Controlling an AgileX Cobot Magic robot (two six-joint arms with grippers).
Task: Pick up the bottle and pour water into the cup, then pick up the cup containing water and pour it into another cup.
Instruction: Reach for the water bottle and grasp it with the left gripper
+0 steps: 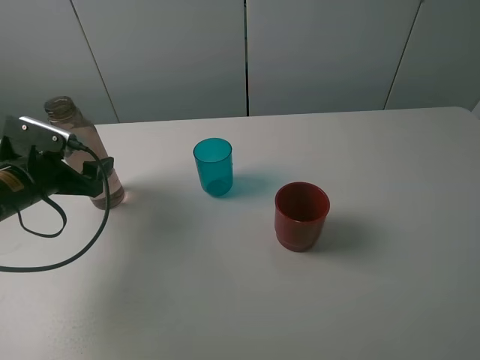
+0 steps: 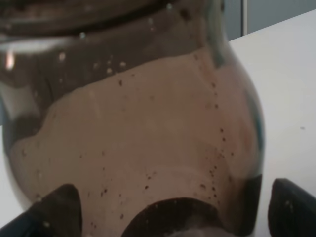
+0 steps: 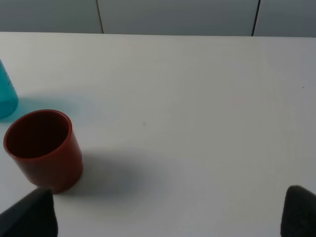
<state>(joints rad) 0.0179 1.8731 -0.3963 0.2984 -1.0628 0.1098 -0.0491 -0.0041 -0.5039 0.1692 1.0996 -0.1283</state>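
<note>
The right gripper (image 3: 163, 213) shows only its 2 dark fingertips (image 3: 27, 213), spread wide apart with bare white table (image 3: 197, 98) between them. The dark red cup (image 3: 44, 150) stands upright near 1 fingertip. Just beyond it, a sliver of the teal cup (image 3: 6, 96) is cut off by the frame edge, and grey wall panels (image 3: 173, 15) rise behind the table.

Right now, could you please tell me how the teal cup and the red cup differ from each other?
The teal cup is narrow with straight sides; the red cup is wider and squat, with a stepped base. The teal cup stands farther back, nearer the left arm's side; the red cup stands closer to the front, toward the right. The teal cup is translucent, the red one opaque; both are upright with mouths up, and stand apart on the white table.
</note>
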